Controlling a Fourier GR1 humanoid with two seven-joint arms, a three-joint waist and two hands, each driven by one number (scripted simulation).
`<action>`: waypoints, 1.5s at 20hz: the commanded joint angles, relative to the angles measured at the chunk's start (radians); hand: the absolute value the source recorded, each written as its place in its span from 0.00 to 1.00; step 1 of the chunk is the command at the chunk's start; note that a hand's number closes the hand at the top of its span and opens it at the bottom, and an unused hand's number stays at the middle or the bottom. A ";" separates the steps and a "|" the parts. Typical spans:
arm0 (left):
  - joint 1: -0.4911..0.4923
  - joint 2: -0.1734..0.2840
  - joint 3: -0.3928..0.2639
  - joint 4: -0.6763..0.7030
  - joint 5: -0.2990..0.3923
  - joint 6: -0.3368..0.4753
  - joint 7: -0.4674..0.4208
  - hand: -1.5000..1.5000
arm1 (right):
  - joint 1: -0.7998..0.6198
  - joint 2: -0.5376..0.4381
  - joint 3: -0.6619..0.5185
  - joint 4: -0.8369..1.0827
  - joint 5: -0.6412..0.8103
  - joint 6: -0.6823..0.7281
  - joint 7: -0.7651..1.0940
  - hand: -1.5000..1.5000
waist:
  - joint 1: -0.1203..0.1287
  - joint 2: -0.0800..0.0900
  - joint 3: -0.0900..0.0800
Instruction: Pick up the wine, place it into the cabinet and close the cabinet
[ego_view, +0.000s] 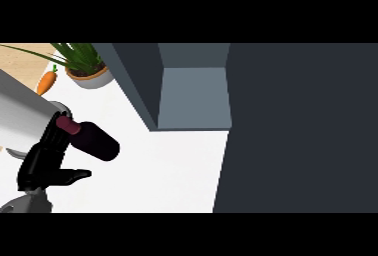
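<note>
Head view shows us one black hand (46, 159) at the left side, coming out of a grey wrist at the bottom. By the side it sits on, we take it for our left hand. Its fingers run straight and close together along the wine bottle (92, 139), and its thumb sticks out to the side below. It is not wrapped around the bottle, as far as we can see. We see no right hand at all.

Our wine bottle is dark red and stands upright, right against the fingers, with its neck up and its fat end down. We cannot tell if it rests on the white counter (173, 172) or is lifted a bit.

We think the bottle is heavy, hard and smooth, so it could slip or roll. It looks like glass, so it could break if it falls. We think the fat middle is the best place to hold it.

Farther right stands the dark cabinet (295, 130), with its opening (193, 97) just past the bottle. Behind, we see a potted plant (87, 67) and a carrot (46, 82).
</note>
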 joint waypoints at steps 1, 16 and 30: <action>-0.034 0.017 0.024 0.185 -0.030 -0.041 -0.129 0.00 | 0.019 -0.015 -0.039 -0.131 -0.104 -0.005 0.098 0.00 | -0.006 0.001 0.000; -0.211 0.052 0.042 0.583 -0.059 -0.147 -0.300 0.00 | -0.033 -0.010 -0.001 -0.092 -0.060 -0.037 0.106 0.00 | -0.003 0.001 -0.001; -0.320 0.028 0.042 0.799 -0.099 -0.198 -0.470 1.00 | -0.057 -0.024 -0.011 -0.089 -0.072 -0.054 0.131 0.00 | -0.014 0.003 -0.002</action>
